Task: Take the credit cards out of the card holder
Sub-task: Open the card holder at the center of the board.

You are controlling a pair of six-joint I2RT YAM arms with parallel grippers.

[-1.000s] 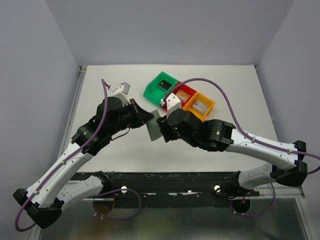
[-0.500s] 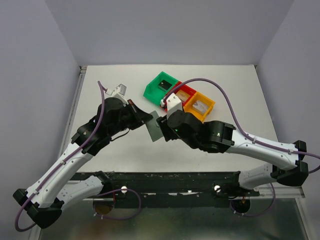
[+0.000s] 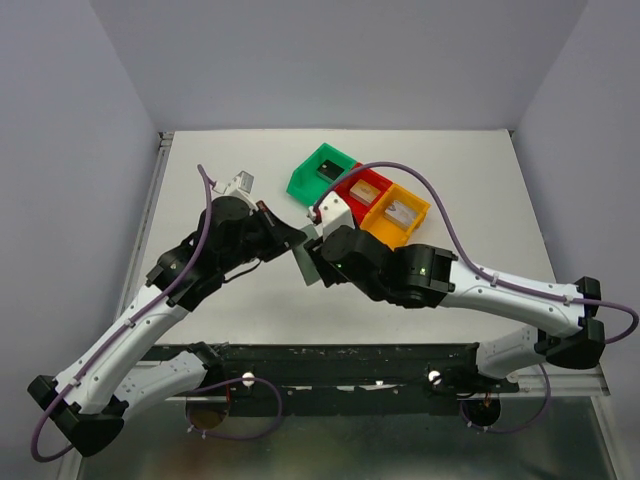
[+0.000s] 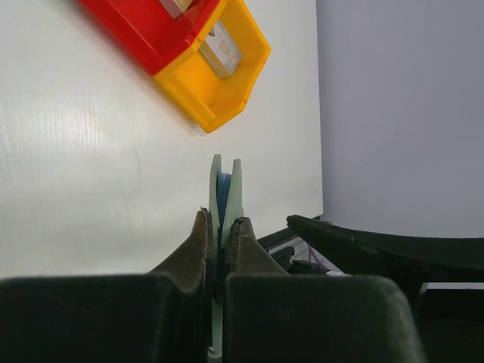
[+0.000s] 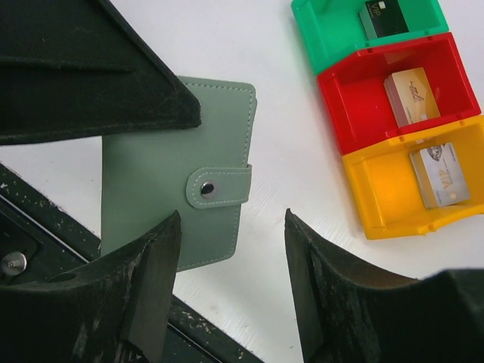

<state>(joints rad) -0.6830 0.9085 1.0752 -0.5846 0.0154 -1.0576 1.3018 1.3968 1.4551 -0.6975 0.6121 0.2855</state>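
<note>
Above the white counter [image 3: 450, 160], seen from overhead, the left claw [image 3: 292, 236] was clenched on the closed grey-green card holder [image 3: 308, 262]. At the left wrist, that holder stood edge-on between the pinching fingers. At the right wrist, the right claw [image 5: 231, 219] hung released beside the holder's snap tab. The black card [image 5: 384, 17] lay in the green bin [image 5: 325, 38], the tan-gold card [image 5: 412, 94] in the red bin [image 5: 355, 113] and the silver card [image 5: 441, 175] in the yellow bin [image 5: 378, 197].

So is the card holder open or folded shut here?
Folded shut: the snap tab on the card holder is fastened over its edge, and the left gripper pinches both panels together.
</note>
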